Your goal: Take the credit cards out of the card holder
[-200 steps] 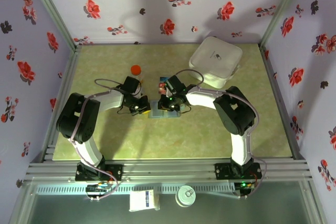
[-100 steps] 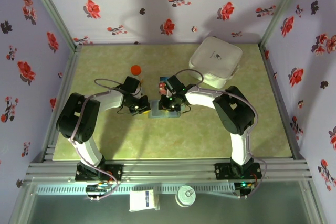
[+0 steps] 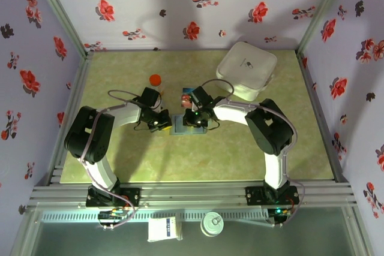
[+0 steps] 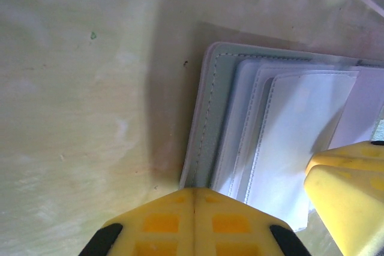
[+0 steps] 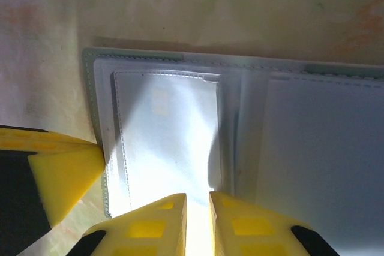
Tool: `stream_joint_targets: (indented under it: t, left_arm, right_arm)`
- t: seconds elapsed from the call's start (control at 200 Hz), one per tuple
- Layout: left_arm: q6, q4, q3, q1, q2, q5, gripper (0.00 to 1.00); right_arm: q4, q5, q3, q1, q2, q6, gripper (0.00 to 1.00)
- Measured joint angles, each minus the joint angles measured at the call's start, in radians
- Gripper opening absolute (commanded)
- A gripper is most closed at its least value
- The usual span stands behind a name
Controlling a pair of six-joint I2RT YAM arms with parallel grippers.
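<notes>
Your left gripper (image 4: 193,199) is sitting fully closed at the card holder's (image 4: 207,118) 9 o'clock edge; your right gripper (image 5: 198,201) is showing a narrow slit, and I cannot tell its grip.

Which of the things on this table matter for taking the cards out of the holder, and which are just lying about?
For the job: card holder; red and blue card.
Lying about: white case; orange cap.

Soft overhead light, wrist views glary — perhaps overexposed
</notes>
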Motion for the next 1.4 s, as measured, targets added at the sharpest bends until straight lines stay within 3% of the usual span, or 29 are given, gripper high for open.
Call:
stream_joint_targets:
  t: [0.455, 0.835, 1.4]
  left_arm:
    - [-0.006, -0.016, 0.005, 0.0, -0.031, -0.007, 0.0]
    - [-0.073, 0.032, 0.049, -0.01, -0.062, 0.026, 0.14]
    - [-0.111, 0.093, 0.063, -0.031, 0.033, 0.058, 0.21]
  right_arm:
    - [0.101, -0.057, -0.077, -0.035, -0.02, 0.023, 0.16]
    - [0.189, -0.102, -0.13, -0.057, -0.031, 0.061, 0.16]
    - [0.313, -0.172, -0.194, -0.09, -0.032, 0.116, 0.14]
